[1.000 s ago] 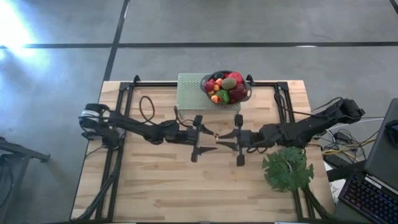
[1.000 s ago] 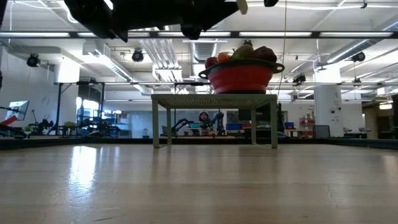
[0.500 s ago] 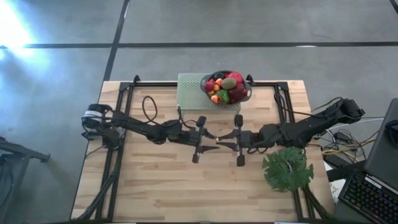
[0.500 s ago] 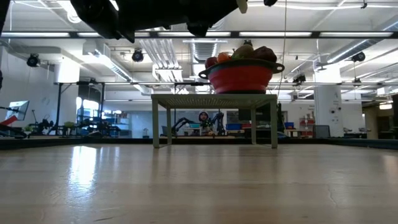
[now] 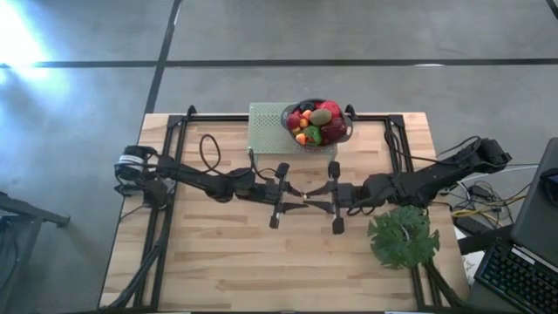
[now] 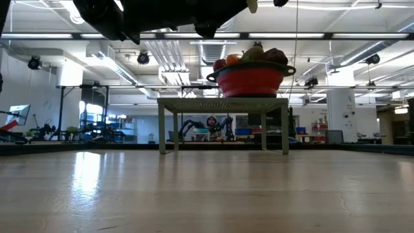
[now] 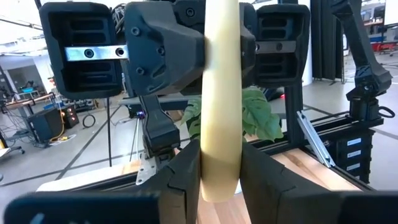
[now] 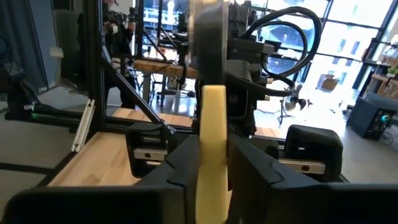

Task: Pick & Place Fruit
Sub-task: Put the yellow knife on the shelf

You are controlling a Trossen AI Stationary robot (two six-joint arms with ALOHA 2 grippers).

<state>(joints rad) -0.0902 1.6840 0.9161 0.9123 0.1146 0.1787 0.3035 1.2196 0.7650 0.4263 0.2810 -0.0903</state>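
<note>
Left pincer (image 5: 292, 191) and right pincer (image 5: 314, 194) meet mid-bench, each closed on the pale banana (image 7: 219, 118). The other fruit (image 5: 317, 120) sits in a bowl on the far rack.

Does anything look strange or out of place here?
Yes. Both grippers, left and right, grip one pale banana in mid-air, while the other fruit sits untouched in its bowl.

Pale wood-grain table (image 5: 218, 262), matt perforated stand (image 5: 264, 129), glossy plastic-looking fruit (image 5: 317, 121), smooth cream banana.
</note>
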